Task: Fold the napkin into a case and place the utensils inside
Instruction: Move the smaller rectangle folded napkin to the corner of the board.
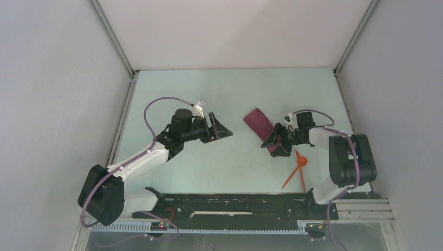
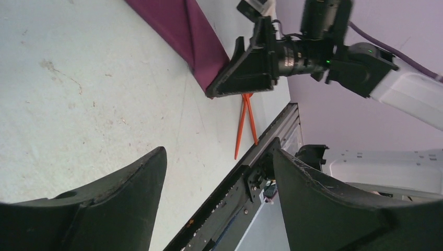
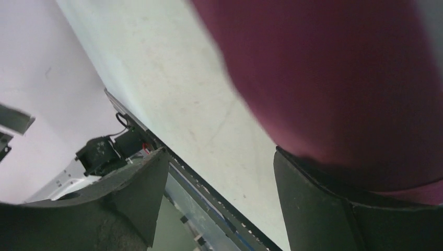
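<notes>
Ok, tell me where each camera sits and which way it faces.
Top external: fixed above and behind the arms, looking down on the table; both arms, left hand, right hand show.
Left wrist: on the left arm, looking across at the napkin, utensils and right hand; own hand frames the bottom.
Right wrist: close over the napkin; own hand shows.
Shared: all see the napkin.
</notes>
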Motion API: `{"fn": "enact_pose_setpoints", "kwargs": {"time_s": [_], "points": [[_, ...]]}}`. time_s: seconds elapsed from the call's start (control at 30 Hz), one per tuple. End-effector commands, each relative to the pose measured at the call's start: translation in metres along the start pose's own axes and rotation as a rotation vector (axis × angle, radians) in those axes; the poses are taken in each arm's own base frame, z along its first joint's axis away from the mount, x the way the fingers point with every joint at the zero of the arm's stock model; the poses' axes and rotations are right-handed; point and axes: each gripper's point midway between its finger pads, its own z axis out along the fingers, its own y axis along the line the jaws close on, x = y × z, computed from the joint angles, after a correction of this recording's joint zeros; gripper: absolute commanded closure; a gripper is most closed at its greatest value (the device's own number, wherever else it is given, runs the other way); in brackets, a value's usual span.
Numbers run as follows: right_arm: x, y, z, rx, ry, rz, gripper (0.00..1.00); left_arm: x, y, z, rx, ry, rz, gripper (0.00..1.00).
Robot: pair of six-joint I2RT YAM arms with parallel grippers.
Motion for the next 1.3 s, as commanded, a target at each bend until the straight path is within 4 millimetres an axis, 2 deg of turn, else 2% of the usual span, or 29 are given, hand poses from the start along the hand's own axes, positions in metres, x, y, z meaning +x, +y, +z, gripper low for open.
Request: {"fn": "enact_pose_setpoints", "kwargs": {"time_s": [0.0,0.07,0.2,0.3,0.37,0.47,0.6,0.77,0.83,0.9,1.03,1.1,1.27], "points": [[-0.008,-0.036,0.003,0.071,-0.023,0.046,0.18,-0.008,-0.021,-0.004,0.075,-0.015,0.065,0.21],[-0.012,-0.037,0.003,0.087,-0.031,0.04,0.19,-0.008,-0.022,-0.009,0.073,-0.024,0.077,0.21],[-0.009,-0.019,-0.005,0.185,-0.03,-0.051,0.18,-0.011,-0.027,-0.016,0.072,-0.033,0.103,0.21],[-0.002,-0.006,-0.017,0.343,-0.062,-0.135,0.17,-0.015,-0.031,-0.021,0.071,-0.046,0.123,0.21],[-0.002,-0.01,-0.03,0.538,-0.128,-0.178,0.16,-0.019,-0.034,-0.024,0.079,-0.055,0.128,0.2],[-0.015,0.005,-0.046,0.742,-0.266,-0.371,0.17,-0.021,-0.037,-0.025,0.089,-0.06,0.129,0.21],[-0.028,0.008,-0.051,0.899,-0.288,-0.601,0.29,-0.021,-0.041,-0.03,0.106,-0.066,0.135,0.2],[-0.037,-0.013,-0.055,1.143,-0.163,-0.778,0.46,-0.02,-0.04,-0.041,0.108,-0.073,0.147,0.2],[-0.039,-0.017,-0.052,1.178,-0.136,-0.8,0.5,-0.02,-0.041,-0.046,0.111,-0.078,0.155,0.21],[-0.035,-0.016,-0.039,1.131,-0.108,-0.81,0.51,-0.021,-0.044,-0.049,0.121,-0.082,0.164,0.21],[-0.038,-0.023,-0.025,1.135,-0.122,-0.79,0.45,-0.02,-0.049,-0.054,0.14,-0.084,0.176,0.21],[-0.04,-0.032,-0.017,1.16,-0.111,-0.781,0.45,-0.02,-0.051,-0.055,0.147,-0.084,0.178,0.21],[-0.043,-0.038,-0.002,1.143,-0.117,-0.76,0.42,-0.016,-0.055,-0.061,0.165,-0.083,0.186,0.21]]}}
